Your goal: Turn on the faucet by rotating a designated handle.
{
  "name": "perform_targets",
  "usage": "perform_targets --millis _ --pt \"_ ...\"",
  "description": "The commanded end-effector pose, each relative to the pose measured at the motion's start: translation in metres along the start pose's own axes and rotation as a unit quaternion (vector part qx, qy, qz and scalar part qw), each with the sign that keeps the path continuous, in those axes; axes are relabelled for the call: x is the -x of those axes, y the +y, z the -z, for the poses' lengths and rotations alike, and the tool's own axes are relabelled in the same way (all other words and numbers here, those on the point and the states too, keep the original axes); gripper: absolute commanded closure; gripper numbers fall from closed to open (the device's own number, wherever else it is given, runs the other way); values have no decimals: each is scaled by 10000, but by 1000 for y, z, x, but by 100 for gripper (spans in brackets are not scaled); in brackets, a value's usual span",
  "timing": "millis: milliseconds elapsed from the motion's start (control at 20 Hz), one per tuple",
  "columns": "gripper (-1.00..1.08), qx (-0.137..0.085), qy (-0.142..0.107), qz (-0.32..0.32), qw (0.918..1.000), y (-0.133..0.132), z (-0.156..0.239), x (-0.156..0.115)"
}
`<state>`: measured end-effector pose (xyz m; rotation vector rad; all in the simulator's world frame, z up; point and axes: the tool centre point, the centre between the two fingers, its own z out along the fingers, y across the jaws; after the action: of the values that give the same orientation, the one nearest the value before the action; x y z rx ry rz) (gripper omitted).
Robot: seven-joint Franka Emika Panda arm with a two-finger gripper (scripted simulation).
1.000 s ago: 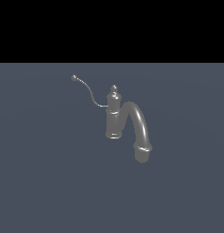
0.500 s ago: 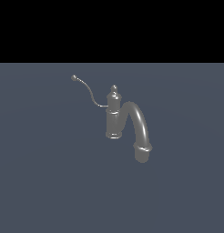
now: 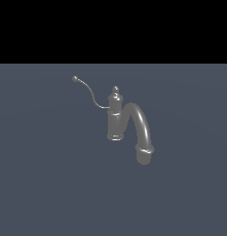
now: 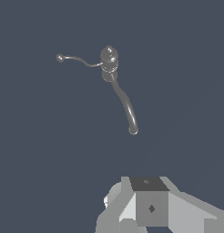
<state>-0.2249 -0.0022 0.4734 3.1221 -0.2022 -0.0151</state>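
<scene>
Faucet (image 3: 116, 115) sits mid-floor; its handle (image 3: 90, 92) sweeps off to the exterior view's left. Looks thin, stiff and slippery, so I'd push near the knob (image 3: 74, 79). Gripper (image 4: 148, 207) hangs well away, can't tell if it's open.

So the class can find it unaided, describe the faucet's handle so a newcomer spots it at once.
Start at the grey faucet standing alone on the dark floor. From its upright post, on the side away from the spout, a thin curved wire rises toward the exterior view's left: the handle. Its slimness and small round knob set it apart.
</scene>
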Motion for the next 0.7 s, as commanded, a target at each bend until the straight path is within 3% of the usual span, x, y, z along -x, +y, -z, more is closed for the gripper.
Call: perform_targets --millis 0,350,650 --pt "108 -36 -6 -194 9998 -4 -3 -10" --pt "108 -147 -37 -915 9957 -20 -18 -47" --pt "108 -218 -75 -1578 9872 -35 -34 -79"
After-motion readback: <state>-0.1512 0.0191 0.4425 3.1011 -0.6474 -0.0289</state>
